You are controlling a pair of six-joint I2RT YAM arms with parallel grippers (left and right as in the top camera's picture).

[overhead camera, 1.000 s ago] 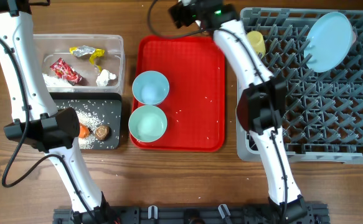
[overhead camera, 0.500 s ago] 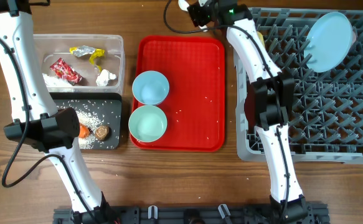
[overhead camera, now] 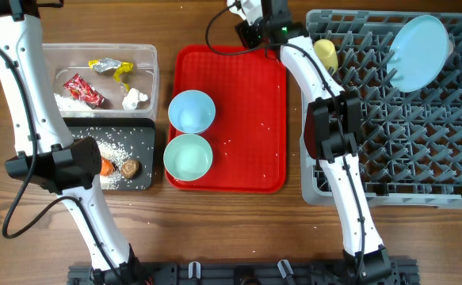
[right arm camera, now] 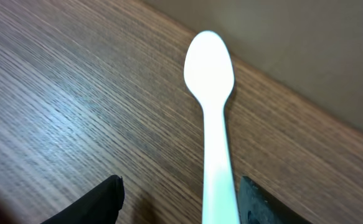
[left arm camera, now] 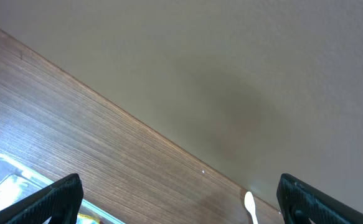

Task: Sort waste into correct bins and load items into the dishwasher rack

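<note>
Wood-grain table, bearing a white spoon, borders plain beige backdrop.

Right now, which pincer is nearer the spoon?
Right. The right pincer straddles the spoon at its handle, jaws not yet shut on it. The left pincer hangs open near the tub, with the spoon far off to its side.

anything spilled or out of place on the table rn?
Yes, two things. A few rice grains are scattered on the red tray, outside either bin. The white spoon lies alone on the table beyond the tray's far edge, not in the rack.
</note>
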